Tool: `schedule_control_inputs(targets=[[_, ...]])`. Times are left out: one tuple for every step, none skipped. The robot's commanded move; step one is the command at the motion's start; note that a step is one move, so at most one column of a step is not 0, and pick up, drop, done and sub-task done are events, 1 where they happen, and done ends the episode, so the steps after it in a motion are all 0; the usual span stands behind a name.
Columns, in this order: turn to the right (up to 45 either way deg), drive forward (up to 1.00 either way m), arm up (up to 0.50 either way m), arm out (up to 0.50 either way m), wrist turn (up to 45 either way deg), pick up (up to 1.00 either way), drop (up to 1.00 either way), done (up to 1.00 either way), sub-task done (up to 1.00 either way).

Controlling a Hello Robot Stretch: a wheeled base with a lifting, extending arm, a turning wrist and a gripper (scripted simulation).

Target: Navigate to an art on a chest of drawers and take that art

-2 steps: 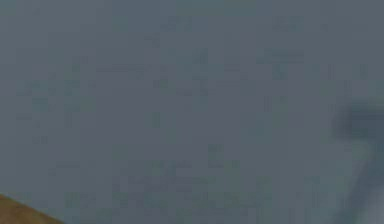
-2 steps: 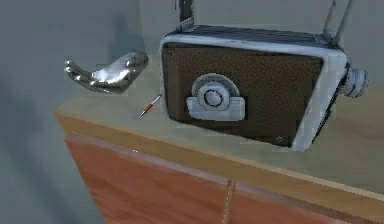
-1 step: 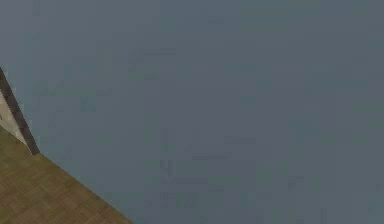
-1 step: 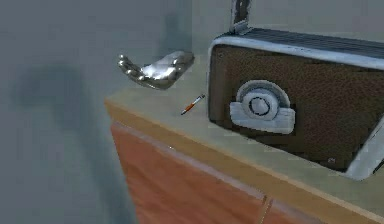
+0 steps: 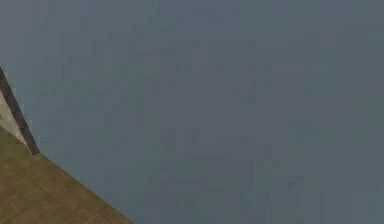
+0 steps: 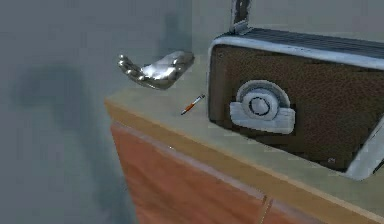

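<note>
A shiny, silvery, curved art piece [image 6: 155,70] lies on the pale top of a wooden chest of drawers [image 6: 180,175], near the top's far left corner in the arm side view. It rests flat on the top, close to the grey wall behind it. The chest's reddish-brown front runs down toward the bottom right of that view.
A brown radio-like box with a round grey dial [image 6: 300,100] stands on the chest just right of the art piece. A thin pencil-like stick [image 6: 192,104] lies between them. In the forward view a blue-grey wall [image 5: 220,100] stands close ahead, with wooden floor [image 5: 40,190] at the bottom left.
</note>
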Motion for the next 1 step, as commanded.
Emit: schedule_control_inputs(targets=[[0.0,0.00,0.38,0.00,0.0,0.00,0.00,0.00,0.00]])
